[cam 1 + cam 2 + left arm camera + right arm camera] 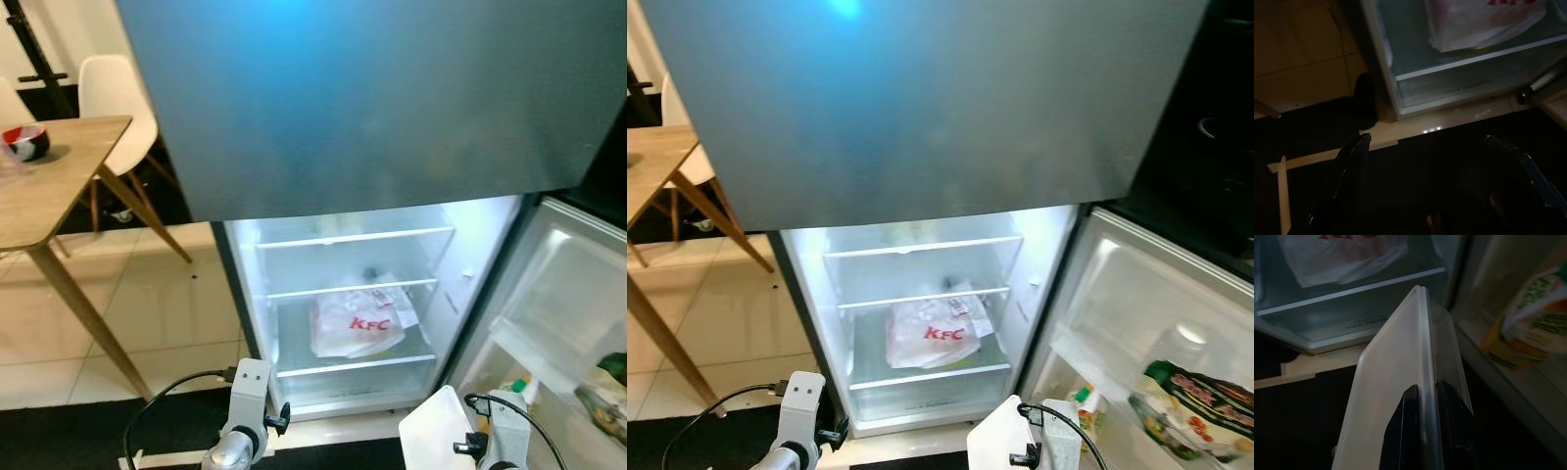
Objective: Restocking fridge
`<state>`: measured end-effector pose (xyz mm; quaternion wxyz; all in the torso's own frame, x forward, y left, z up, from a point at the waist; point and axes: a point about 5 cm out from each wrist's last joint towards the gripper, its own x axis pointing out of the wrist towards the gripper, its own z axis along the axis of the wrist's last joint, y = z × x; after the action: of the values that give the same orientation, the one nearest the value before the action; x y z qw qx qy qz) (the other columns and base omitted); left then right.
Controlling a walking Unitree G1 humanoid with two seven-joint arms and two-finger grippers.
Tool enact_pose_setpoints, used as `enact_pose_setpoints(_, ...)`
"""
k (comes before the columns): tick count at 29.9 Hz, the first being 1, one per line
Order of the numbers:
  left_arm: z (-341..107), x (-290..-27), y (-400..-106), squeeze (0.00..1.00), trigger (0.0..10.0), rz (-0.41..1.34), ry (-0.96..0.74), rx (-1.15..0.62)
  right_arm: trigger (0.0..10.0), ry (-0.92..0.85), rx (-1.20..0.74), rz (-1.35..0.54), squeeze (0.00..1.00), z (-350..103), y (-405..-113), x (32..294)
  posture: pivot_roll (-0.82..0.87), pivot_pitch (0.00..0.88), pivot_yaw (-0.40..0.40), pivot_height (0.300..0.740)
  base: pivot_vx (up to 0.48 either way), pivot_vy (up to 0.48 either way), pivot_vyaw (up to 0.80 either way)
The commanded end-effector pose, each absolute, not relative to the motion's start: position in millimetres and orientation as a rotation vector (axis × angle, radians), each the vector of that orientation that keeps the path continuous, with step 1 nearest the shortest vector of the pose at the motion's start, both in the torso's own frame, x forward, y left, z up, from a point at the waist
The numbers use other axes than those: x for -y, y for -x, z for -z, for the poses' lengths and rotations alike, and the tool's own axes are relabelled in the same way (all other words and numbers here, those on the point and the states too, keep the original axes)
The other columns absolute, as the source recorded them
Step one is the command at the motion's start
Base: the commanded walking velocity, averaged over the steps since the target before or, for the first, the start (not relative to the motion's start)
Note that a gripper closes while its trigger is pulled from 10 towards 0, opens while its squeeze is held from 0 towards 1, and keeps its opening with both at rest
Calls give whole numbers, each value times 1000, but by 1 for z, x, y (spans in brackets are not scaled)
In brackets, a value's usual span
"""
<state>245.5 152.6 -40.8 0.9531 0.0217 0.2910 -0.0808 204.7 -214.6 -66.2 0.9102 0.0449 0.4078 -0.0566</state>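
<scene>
the right tool [1422,387] is clenched on the edge of a translucent white plastic container [1396,367], held low in front of the open fridge [353,294], whose lit shelves lie ahead of it. a white kfc bag [358,323] sits on a fridge shelf beyond the container, and a printed packet [1528,328] stands in the door rack beside the right tool. the left tool [1430,152] hangs released, its fingers wide apart over the dark floor before the fridge.

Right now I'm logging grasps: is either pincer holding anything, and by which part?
The right pincer pinches a clear plastic container by its rim edge. The left pincer is open.
</scene>
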Motion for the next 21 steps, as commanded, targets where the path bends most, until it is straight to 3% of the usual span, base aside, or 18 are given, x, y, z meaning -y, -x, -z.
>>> enact_pose_setpoints(1,44,-156,-241,0,10000,168,-70,-610,10000,-89,-810,127,0,64,-206,218,-82,43,33,740,0,0,0)
enact_pose_setpoints(21,45,-160,-239,0,10000,123,-19,-612,10000,-36,-788,86,0,63,-208,213,-79,32,33,740,0,0,0)
